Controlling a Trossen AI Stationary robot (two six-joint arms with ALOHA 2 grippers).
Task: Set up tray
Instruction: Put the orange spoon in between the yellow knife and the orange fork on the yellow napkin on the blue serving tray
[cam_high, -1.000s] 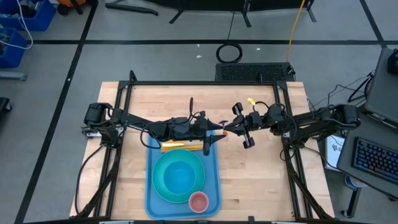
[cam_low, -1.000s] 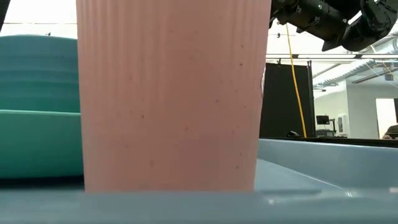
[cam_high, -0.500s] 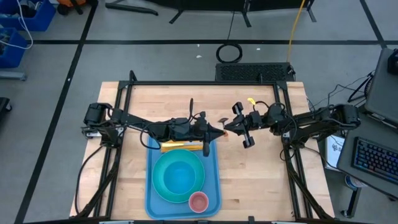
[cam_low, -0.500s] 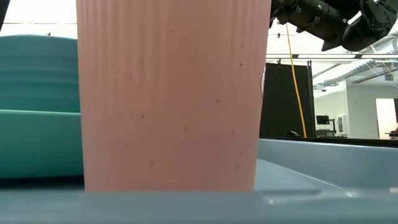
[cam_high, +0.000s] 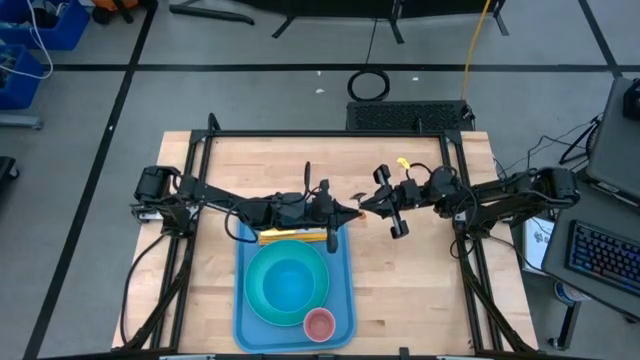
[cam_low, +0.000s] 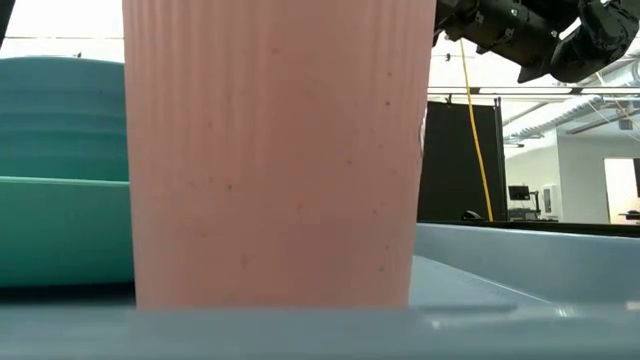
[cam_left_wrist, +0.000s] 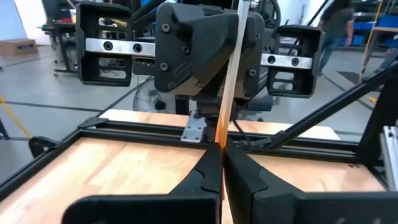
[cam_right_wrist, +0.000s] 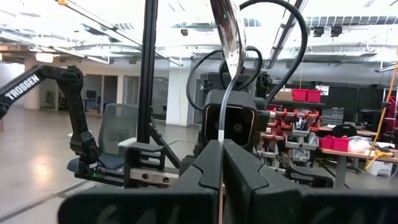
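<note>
2 grippers meet above the table just right of the tray's (cam_high: 243, 318) far end. My left gripper (cam_high: 340, 211) is clamped on a spoon's handle; my right gripper (cam_high: 366, 204) pinches the same spoon (cam_right_wrist: 227, 37). Lengthwise, the tray runs toward me from below and left of my nearer left fingers.

"TROSSEN" in white capitals along a dark robot arm (cam_right_wrist: 43, 84) in the room behind
</note>
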